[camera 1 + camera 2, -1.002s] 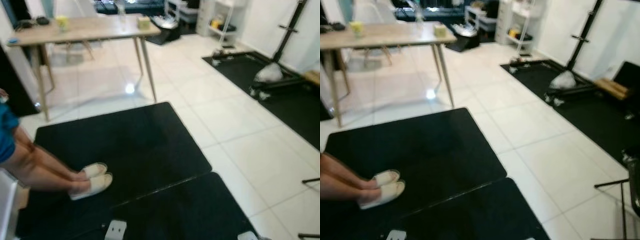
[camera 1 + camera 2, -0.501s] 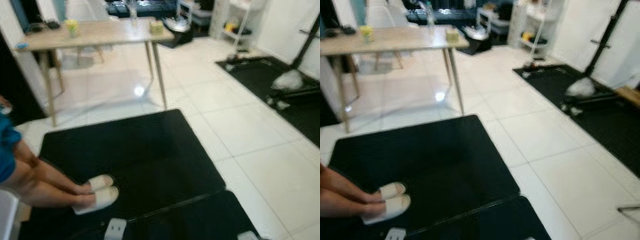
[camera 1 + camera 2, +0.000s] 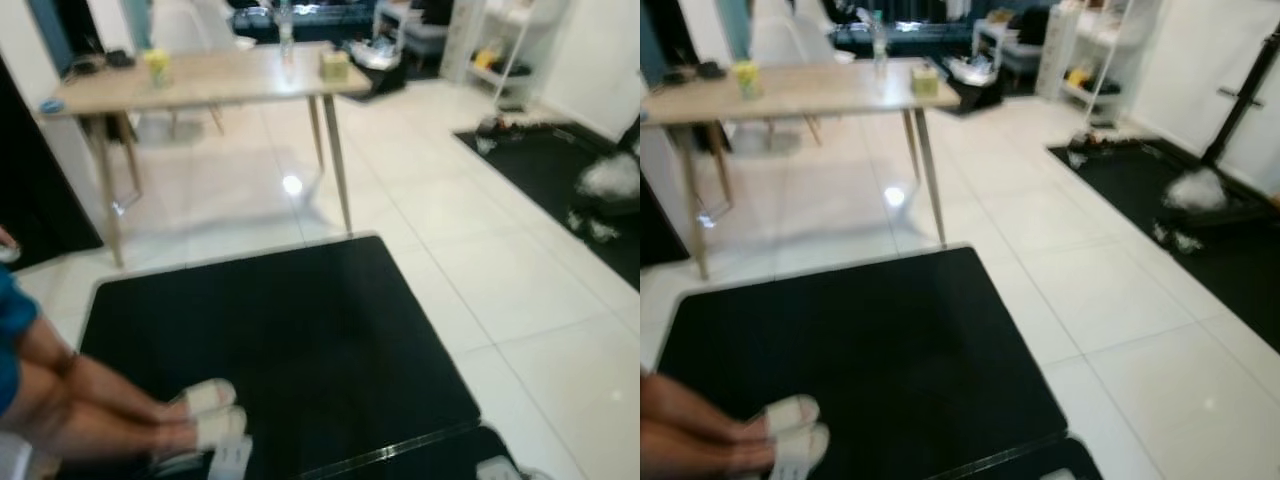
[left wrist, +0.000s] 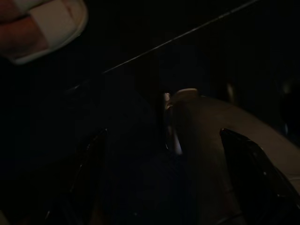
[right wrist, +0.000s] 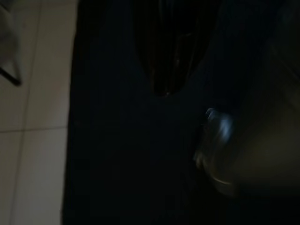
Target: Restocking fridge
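On the white tile floor (image 3: 500, 260) ahead lies a black mat (image 3: 270, 350); at 8 o'clock a person's legs (image 3: 70, 410) in pale slippers (image 3: 205, 415) rest on it. At 12 o'clock stands a wooden table (image 3: 200, 80) carrying small items. Jaws' state: cannot tell. Fridge location unclear.

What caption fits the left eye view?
Wooden table ahead on white tile, black mat in front, a person's slippered feet at left.

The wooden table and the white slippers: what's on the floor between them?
Between the wooden table and the person's white slippers, the left eye view shows shiny white floor tiles, then a black mat on which the slippers rest.
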Robot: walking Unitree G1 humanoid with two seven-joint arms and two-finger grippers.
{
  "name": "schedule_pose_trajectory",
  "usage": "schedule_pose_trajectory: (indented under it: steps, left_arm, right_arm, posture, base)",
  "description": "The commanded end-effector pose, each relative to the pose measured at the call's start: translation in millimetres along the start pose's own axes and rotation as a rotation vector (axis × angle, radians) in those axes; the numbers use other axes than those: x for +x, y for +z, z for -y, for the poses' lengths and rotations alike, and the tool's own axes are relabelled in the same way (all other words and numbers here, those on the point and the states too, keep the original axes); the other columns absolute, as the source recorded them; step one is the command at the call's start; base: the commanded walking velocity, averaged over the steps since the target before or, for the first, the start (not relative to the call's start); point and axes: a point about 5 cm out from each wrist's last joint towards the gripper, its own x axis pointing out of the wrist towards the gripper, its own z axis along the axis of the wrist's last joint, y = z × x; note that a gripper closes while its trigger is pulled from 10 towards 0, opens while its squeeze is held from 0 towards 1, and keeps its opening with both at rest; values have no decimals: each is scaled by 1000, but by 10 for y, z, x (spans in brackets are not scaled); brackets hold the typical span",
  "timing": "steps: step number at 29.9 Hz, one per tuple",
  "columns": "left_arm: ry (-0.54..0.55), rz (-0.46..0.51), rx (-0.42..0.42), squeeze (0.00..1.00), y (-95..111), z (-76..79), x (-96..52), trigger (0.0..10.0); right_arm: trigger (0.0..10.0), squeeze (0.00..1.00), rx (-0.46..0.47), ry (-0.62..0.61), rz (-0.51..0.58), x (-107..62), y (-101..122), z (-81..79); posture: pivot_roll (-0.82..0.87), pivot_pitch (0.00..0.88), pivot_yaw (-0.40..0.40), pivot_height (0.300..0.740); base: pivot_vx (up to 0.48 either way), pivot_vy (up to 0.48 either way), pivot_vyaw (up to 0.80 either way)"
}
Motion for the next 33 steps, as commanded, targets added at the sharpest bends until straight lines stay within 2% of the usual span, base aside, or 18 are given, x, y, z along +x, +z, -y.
schedule_pose_trajectory:
  steps: [1,8,22,33]
  left_arm:
    - [-11,-37,-4,0,-96,38,-7,10000]
    - [5,-46,-9,0,-108,26,-9,10000]
    - [-14,-25,-33,0,-64,23,-5,10000]
    - [-13,-27,-37,0,-66,23,-5,10000]
  right_arm:
    - [10000,0,7,0,-6,-4,-17,13]
    - [10000,0,5,3,-8,-5,-26,8]
    - [10000,0,3,6,3,-1,14,13]
    - [10000,0,12,15,5,8,16,-39]
  posture:
    - [8,0,-28,740]
    - [11,0,-30,740]
    - [18,0,-29,740]
    - [17,0,-22,740]
  base:
    - [364,0,0]
    - [319,0,0]
    - [0,0,0]
    - [0,-406,0]
